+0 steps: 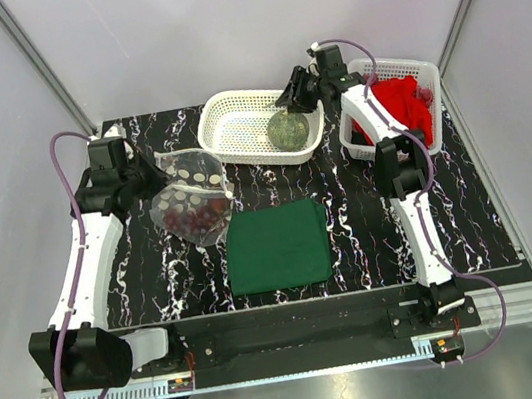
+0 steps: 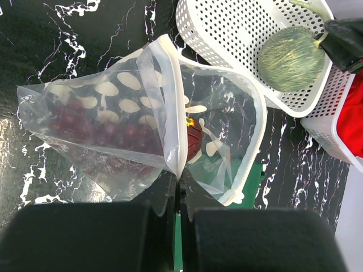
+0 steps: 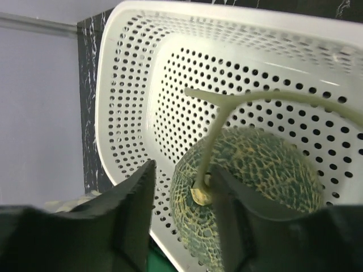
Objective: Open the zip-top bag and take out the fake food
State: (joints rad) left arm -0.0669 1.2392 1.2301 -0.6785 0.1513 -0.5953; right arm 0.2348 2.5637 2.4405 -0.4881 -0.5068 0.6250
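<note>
Pinching crinkly clear bag [image 2: 113,130]: left tool [image 2: 178,192]; netted melon [image 3: 261,187] in perforated basket [image 3: 130,85].

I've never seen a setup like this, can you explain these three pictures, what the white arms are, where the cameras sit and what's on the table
Two robot arms are bolted to a black marbled table. The wide picture looks down from above and behind them; the other two come from a camera on each wrist. The left gripper is shut on the edge of a clear zip-top bag holding dark red toy berries. The right gripper stands open around the stem of a green toy melon lying in a white basket. A second basket holds a red cloth; a green cloth lies flat nearby.
</note>
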